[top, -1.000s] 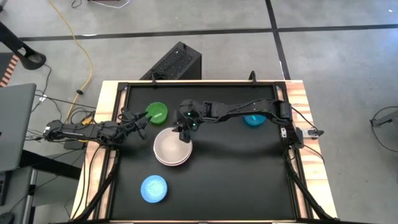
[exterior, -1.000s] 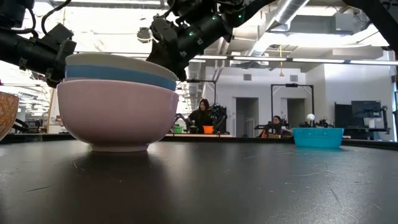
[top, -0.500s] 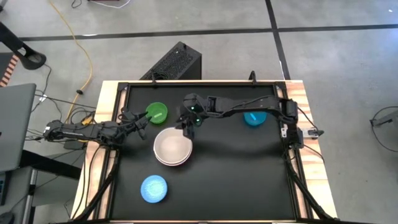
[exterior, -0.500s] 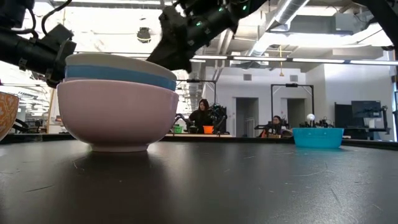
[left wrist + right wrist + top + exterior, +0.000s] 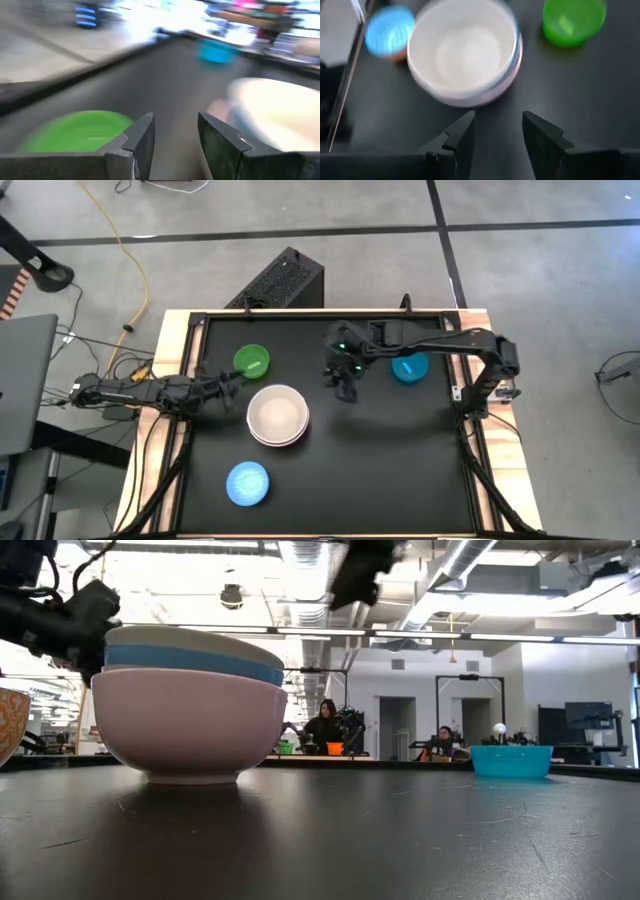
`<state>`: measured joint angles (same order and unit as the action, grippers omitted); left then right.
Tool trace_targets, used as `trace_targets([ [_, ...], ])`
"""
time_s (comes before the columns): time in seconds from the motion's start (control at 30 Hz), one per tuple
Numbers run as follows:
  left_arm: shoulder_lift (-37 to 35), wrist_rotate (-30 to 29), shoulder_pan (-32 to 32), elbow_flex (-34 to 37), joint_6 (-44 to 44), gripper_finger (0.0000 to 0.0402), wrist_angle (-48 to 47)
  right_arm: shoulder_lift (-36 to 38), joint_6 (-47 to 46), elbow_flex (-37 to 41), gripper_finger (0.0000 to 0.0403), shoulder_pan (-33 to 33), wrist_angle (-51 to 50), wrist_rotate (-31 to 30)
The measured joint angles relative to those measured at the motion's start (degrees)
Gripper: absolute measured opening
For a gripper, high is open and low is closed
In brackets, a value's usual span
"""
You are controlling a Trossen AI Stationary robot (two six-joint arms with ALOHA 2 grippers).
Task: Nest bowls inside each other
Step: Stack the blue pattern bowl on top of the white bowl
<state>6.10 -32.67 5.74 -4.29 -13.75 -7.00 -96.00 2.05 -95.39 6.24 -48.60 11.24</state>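
Observation:
A stack of bowls (image 5: pixel 277 415) rests on the black table with its pink bowl (image 5: pixel 190 725) at the bottom, a blue one (image 5: pixel 200 660) in it and a cream one (image 5: pixel 462 50) innermost. A green bowl (image 5: pixel 251 361) stands at the far left, a teal bowl (image 5: pixel 409 368) at the far right and a light blue bowl (image 5: pixel 247 483) near the front. My right gripper (image 5: pixel 345 385) hangs open, high above the table between the stack and the teal bowl. My left gripper (image 5: pixel 233 384) is open and low, between the green bowl (image 5: pixel 75 132) and the stack (image 5: pixel 270 110).
Bare black tabletop (image 5: pixel 390 460) spreads over the right and near parts. A raised black frame (image 5: pixel 320 313) runs round the table's edges. A dark box (image 5: pixel 283 280) stands on the floor beyond the far edge. People sit far off in the room (image 5: pixel 325 725).
My right gripper has drawn off from the far rim of the stack, rising and going toward the table's right edge, its fingers open throughout. My left gripper has turned a little at the wrist, staying where it was. The bowls have not moved.

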Motion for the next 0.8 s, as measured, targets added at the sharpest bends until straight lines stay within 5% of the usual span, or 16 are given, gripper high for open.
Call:
trace_targets([
  [0.13, 0.04, 22.97, 0.11, -0.75, 0.63, 0.014, 6.31, 2.38, 1.02, 1.99, 0.0178, -3.26, -4.59, -3.81],
  [0.23, 0.29, 31.0, 0.65, -3.16, 0.63, 0.0139, 11.49, 4.61, 1.45, 5.98, 0.0178, -5.61, -3.08, -5.28],
  [0.4, 7.5, 32.29, 4.62, -8.03, -0.85, 0.0139, 11.04, 8.74, 0.1, 15.96, 0.0178, -8.28, 4.51, -5.95],
  [0.8, 45.88, 28.09, 25.59, -27.25, -14.37, 0.0139, 0.34, 14.77, -6.59, 29.73, 0.0178, -10.05, 16.13, -5.91],
])
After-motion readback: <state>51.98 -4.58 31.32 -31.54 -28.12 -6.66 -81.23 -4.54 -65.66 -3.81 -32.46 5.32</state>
